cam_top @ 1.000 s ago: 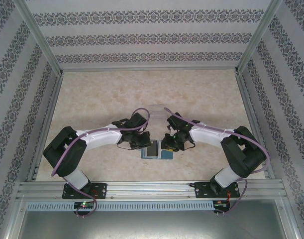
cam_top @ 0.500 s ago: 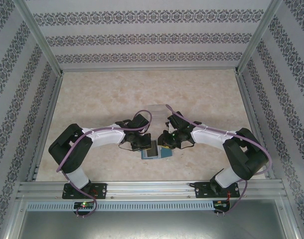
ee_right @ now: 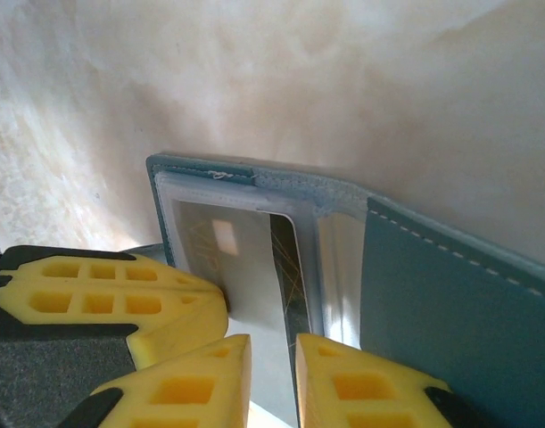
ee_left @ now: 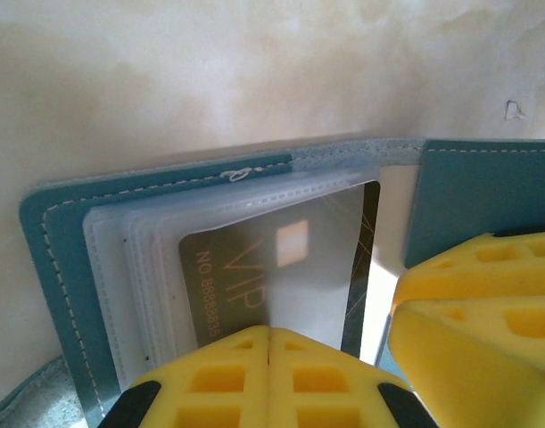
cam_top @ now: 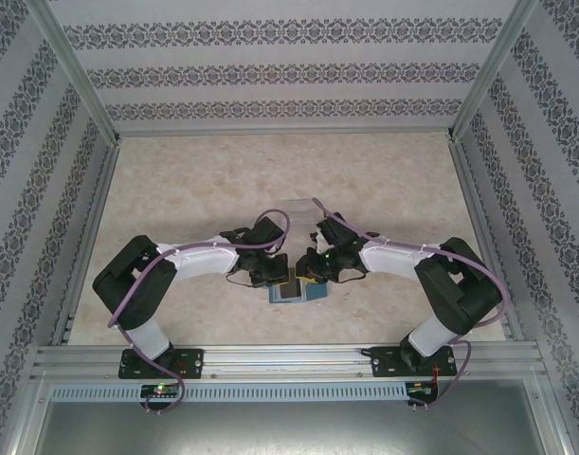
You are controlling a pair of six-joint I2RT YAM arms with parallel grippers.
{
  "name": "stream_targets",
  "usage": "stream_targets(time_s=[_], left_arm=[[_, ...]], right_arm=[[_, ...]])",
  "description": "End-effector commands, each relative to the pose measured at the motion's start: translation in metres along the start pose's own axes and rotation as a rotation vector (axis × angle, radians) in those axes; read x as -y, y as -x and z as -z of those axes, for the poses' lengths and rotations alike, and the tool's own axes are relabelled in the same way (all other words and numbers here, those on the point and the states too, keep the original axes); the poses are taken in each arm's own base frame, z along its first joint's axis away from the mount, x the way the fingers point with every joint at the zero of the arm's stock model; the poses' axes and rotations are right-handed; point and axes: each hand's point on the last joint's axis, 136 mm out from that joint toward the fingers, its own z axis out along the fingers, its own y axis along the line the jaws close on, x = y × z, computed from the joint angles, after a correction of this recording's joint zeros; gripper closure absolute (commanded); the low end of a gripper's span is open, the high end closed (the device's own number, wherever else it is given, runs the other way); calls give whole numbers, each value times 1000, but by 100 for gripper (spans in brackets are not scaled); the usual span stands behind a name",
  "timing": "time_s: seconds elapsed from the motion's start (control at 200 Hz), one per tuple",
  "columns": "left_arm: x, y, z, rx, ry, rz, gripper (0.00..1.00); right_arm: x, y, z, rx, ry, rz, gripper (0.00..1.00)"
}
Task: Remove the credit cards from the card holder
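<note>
The teal card holder [cam_top: 298,292] lies open on the table between both grippers. Its clear sleeves hold a dark credit card [ee_left: 245,276] printed "VIP". My left gripper [ee_left: 270,332] is shut, its tips resting on the sleeve over the card's near end. My right gripper [ee_right: 272,352] is open by a narrow gap, with the card's dark long edge [ee_right: 288,259] running into it. In the right wrist view the card holder's other half [ee_right: 450,285] lies to the right. In the top view the left gripper [cam_top: 278,275] and the right gripper [cam_top: 311,275] almost touch.
A clear plastic tray [cam_top: 298,207] lies just beyond the grippers. The beige marbled table [cam_top: 194,190] is ringed by patterned walls and an aluminium frame [cam_top: 270,358] at the near edge.
The right gripper has slid a little left over the card holder and its jaws have narrowed. The left arm's elbow shifted right while its gripper stayed shut on the sleeve.
</note>
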Motion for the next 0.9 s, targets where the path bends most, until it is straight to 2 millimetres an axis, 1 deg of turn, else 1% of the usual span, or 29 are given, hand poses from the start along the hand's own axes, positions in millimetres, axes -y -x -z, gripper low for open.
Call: stream_targets(time_s=[0.0,0.145,0.32,0.51,0.714,0.894], left_arm=[[3,-3,-5,-12,-3,-22,100],[3,-3,-4,-12,0,-21,100],[4,-3,-3,-12,1,-24,100],[5,-2,-1,-9,0,-26,100],[2,-3,-1,-10,12,-27,100],[-1,-3,-1,-8,27,-27,100]], right_arm=[[-2,-5,-6,-24,20,0,80],[-2,-6,-8,-32,19,1,82],[5,-6,-13,-41,3,-8,82],[7,-6,-15,-44,0,-11,83],[22,-7,-13,-30,-81,-17,82],[29,-7,-9,-20,-133,-10,82]])
